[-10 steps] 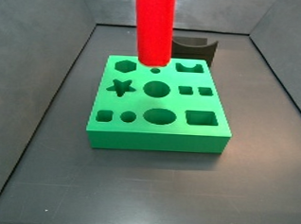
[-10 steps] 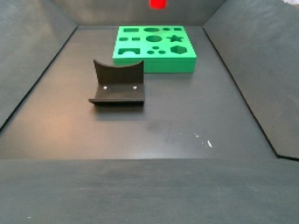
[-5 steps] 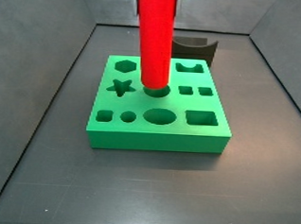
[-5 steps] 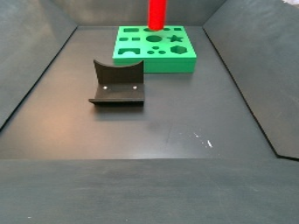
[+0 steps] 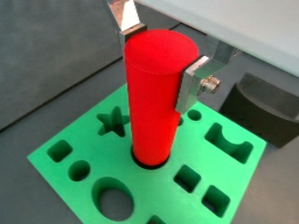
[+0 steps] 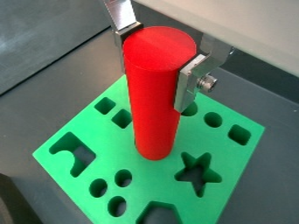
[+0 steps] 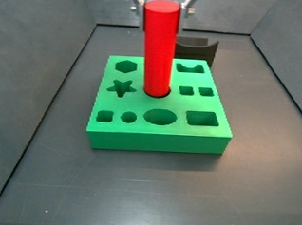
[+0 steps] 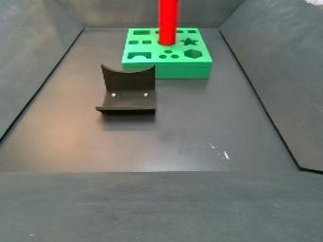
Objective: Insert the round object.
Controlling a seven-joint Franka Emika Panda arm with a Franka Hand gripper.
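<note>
The pincer (image 5: pixel 160 54) sits above the green block, its flat silver fingers (image 6: pixel 193 80) just beside the top of the tall, smooth, bright red cylinder peg (image 7: pixel 158 48); both wrist views show this, and that they are clamped. The peg stands upright in the round hole of the matte green shape-cutout block (image 7: pixel 214 133). Only a side view shows the whole dark L-shaped fixture (image 8: pixel 127 91) (well apart, on the dark bench (image 8: pixel 164 142)).

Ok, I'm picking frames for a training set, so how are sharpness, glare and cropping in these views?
In both wrist views the red peg and green block are sharp; the gripper fingers catch bright light. In a side view the peg is evenly lit, without glare. In a side view the peg is cut by the frame's top edge, and the fixture looks soft.
</note>
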